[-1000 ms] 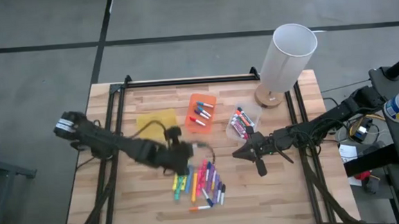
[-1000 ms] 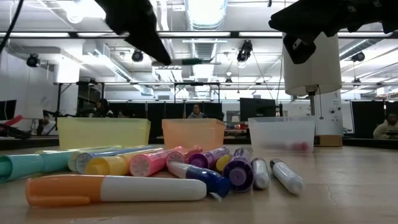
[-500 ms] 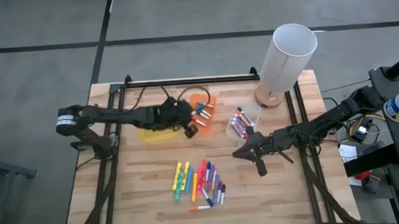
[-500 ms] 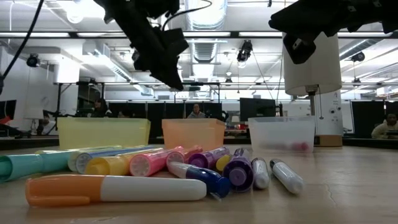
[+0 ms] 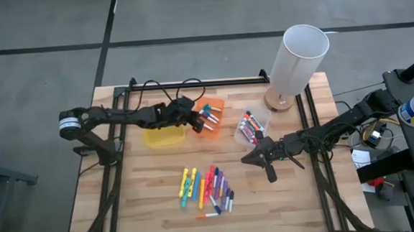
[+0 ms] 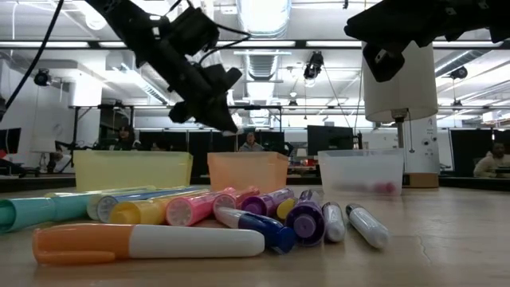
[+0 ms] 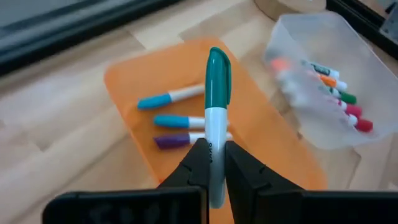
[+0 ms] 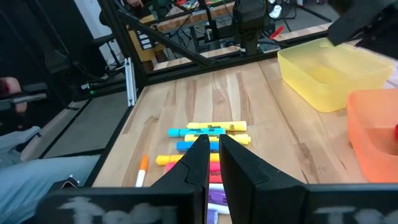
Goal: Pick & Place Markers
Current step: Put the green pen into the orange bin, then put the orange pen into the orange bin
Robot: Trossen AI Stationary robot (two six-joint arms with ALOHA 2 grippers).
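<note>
My left gripper (image 5: 199, 121) (image 7: 214, 155) hangs over the orange bin (image 5: 215, 103), shut on a marker with a teal cap (image 7: 217, 71) and a white barrel. Four markers, two blue, one purple and one red, lie in that bin. The marker pile (image 5: 208, 190) (image 6: 199, 211) lies on the wood near the table's near edge. More markers fill the clear bin (image 5: 253, 125) (image 7: 323, 81). My right gripper (image 5: 244, 159) (image 8: 212, 146) waits shut, right of the pile and above the table. My left gripper pinches the teal-capped marker by its white barrel (image 7: 216, 134) between the two fingers. The marker lies along the fingers, and its capped end sticks out past their tips. It is lifted clear, above the orange bin.
A yellow bin (image 5: 163, 136) sits left of the orange one, under my left arm. A tall white cylinder on a round wooden base (image 5: 297, 56) stands at the far right corner. Black rails run along the table's left, right and far sides. Bare wood lies between pile and bins.
My left gripper has moved away from the marker pile and swung toward the far edge, carrying the teal-capped marker. It passed by the yellow bin and now hovers over the orange bin. The right arm has kept still.
</note>
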